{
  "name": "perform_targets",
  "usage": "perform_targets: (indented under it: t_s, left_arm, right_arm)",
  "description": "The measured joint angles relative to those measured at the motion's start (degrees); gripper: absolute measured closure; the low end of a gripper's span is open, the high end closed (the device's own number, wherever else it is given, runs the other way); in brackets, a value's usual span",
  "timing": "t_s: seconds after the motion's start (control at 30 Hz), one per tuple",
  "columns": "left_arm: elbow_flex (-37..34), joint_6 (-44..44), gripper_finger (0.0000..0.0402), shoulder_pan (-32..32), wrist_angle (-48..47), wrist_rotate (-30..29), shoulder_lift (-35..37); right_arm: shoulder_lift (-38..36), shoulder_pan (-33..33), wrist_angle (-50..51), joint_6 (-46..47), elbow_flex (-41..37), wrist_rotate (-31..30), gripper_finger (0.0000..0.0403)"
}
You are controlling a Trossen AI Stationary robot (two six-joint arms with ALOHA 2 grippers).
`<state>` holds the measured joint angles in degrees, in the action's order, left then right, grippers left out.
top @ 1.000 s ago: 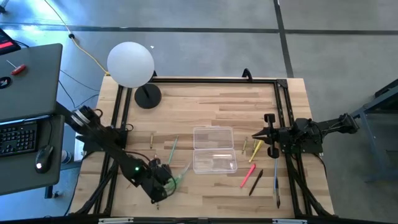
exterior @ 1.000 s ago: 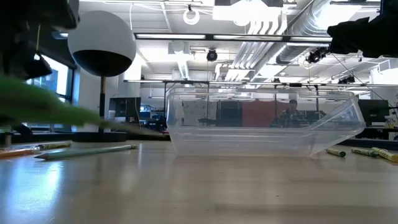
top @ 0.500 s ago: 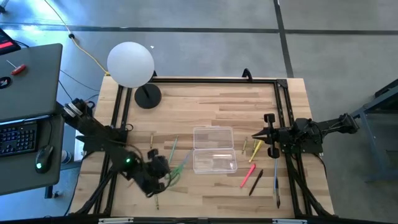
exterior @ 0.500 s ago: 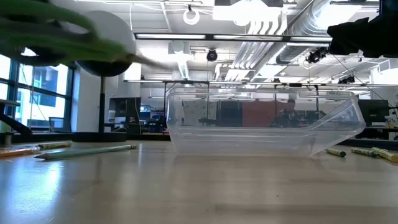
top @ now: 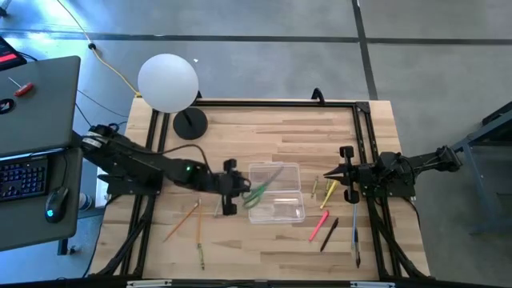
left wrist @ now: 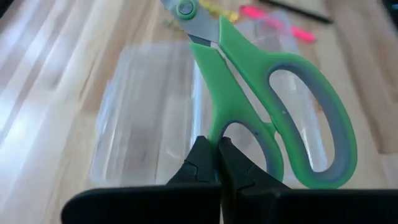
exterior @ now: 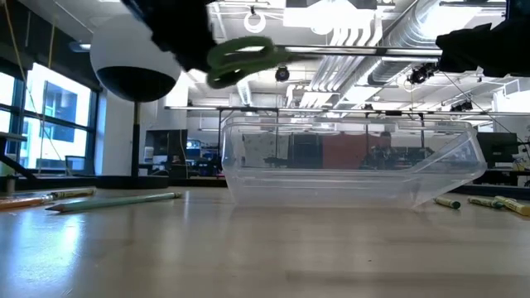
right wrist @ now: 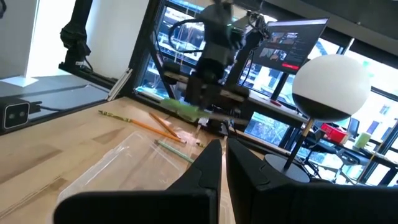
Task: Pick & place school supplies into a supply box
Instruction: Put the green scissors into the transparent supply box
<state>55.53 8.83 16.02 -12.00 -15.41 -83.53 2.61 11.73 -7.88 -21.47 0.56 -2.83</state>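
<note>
Above the bench, the left end effector holds the scissors over the open box, its fingers pinched tight on one green handle loop, as the left wrist view shows.

The step in hand appears to be the drop into the box. To do it well, the arm should bring the scissors down until they sit low between the walls, turn them to lie along the box's long side, and only then let go. The blades point across the box toward its far side, and in the low view the handles ride well above the rim, so a release from here risks a bounce off the wall or a shove to the light case. The grip takes only one loop, so the scissors may swing; a slow, level descent looks safest.

The scissors have bright green handles with grey inner lining, a silver blade pair and a green pivot screw. The box is clear plastic, its lid folded flat beside it, with nothing plainly in it.

At the right of the bench, the right end effector waits with fingers closed and empty, just beside the pens lying right of the box.
</note>
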Motion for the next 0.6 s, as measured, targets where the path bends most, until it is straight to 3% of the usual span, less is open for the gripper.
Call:
perform_targets:
  t_s: [0.27,0.4,0.6]
  left_arm:
    - [0.13,-5.17,0.0382,-2.21,6.74,5.05,-6.9]
    - [-0.02,-5.93,0.0382,-2.08,6.91,2.45,-11.19]
    - [0.08,-6.17,0.0382,-2.17,11.01,0.67,-12.24]
  right_arm:
    - [0.01,0.02,0.22,-0.02,0.0,0.0,0.04]
    - [0.34,0.02,0.2,0.02,0.0,0.0,0.0401]
    - [0.39,0.02,0.26,0.0,0.0,-0.02,0.04]
